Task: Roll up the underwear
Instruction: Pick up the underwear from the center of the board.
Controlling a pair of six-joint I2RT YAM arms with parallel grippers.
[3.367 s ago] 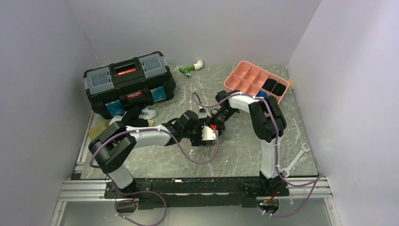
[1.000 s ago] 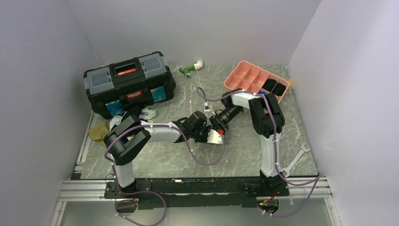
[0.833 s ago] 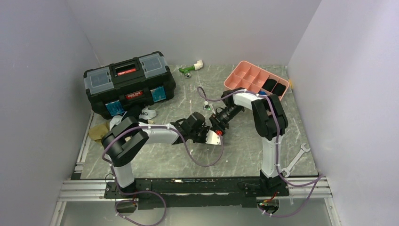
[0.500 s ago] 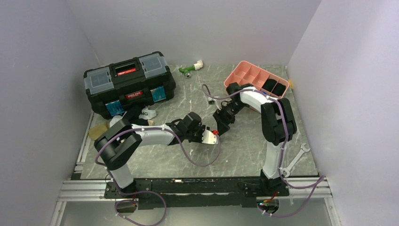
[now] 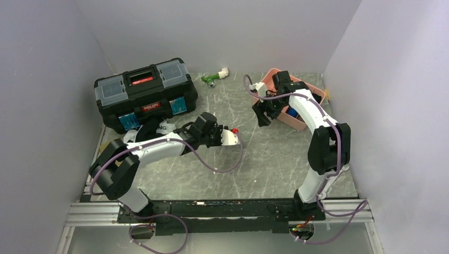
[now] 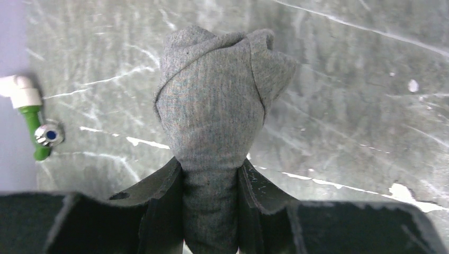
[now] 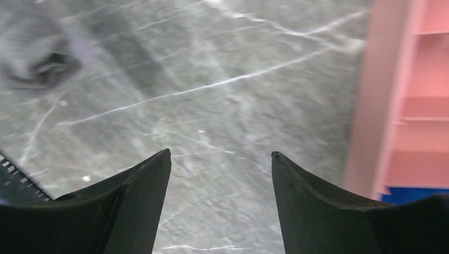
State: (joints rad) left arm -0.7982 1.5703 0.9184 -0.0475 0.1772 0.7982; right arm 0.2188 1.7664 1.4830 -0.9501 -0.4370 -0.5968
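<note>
My left gripper (image 6: 209, 177) pinches 1 grey rolled underwear (image 6: 212, 100) between its jaws, above the marble table (image 6: 344, 79), well to the left of the pink tray (image 7: 370, 106); my right gripper (image 7: 219, 159) hangs with jaws spread apart, just beside that tray's wall.
</note>
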